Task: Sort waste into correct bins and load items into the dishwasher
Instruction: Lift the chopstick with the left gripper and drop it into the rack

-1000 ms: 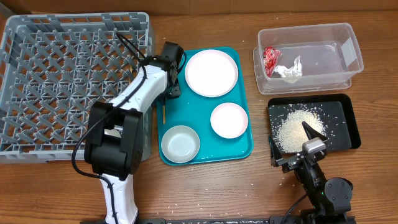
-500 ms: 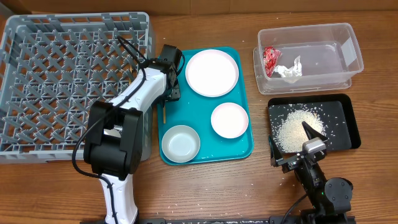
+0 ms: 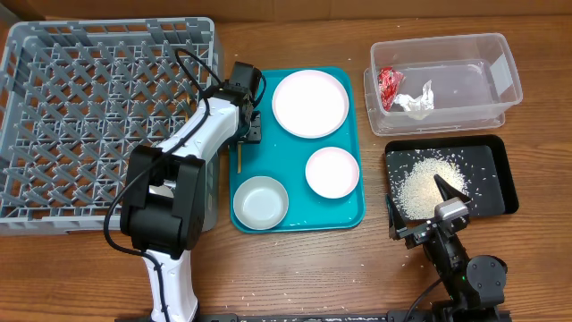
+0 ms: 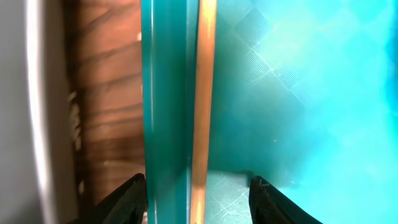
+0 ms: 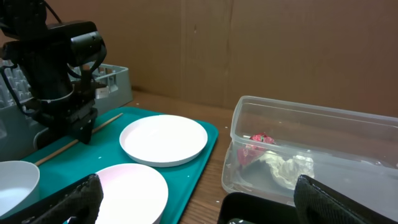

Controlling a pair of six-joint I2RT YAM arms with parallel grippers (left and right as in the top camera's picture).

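My left claw stands wide astride a thin, pale wooden chopstick at the edge of the teal tray, seemingly without contact. The tray sits slightly further right than before.

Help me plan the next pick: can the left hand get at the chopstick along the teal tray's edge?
Probably yes: the left hand hangs open directly over the chopstick, though the teal tray's rim lies between its left finger and the stick.

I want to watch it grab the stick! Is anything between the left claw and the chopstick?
Only the tray's rim is, on the left finger's side. The open left gripper straddles the chopstick, which lies bare along the teal tray's left edge.
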